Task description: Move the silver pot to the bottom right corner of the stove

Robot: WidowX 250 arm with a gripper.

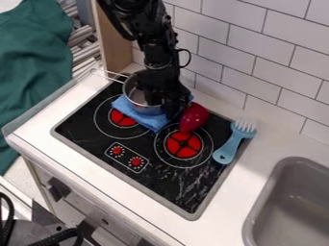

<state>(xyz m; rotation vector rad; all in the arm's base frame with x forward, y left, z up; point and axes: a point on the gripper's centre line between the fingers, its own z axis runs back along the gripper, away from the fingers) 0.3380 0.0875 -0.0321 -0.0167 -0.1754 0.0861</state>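
My gripper (162, 102), open or closed I cannot tell, hangs at the pot (145, 110), seemingly on the cloth (151, 122); the move to the stove (164, 188) corner, bottom right, lies ahead

A toy kitchen (rather snug), shown by its small stove (160, 185), grey sink (255, 218) and white wall tiles (257, 43).

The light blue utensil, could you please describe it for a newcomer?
Find the black stove beside the grey sink. At its sink-side edge lies the light blue utensil. Unlike the rounded red object nearby, it is long, with pale prongs.
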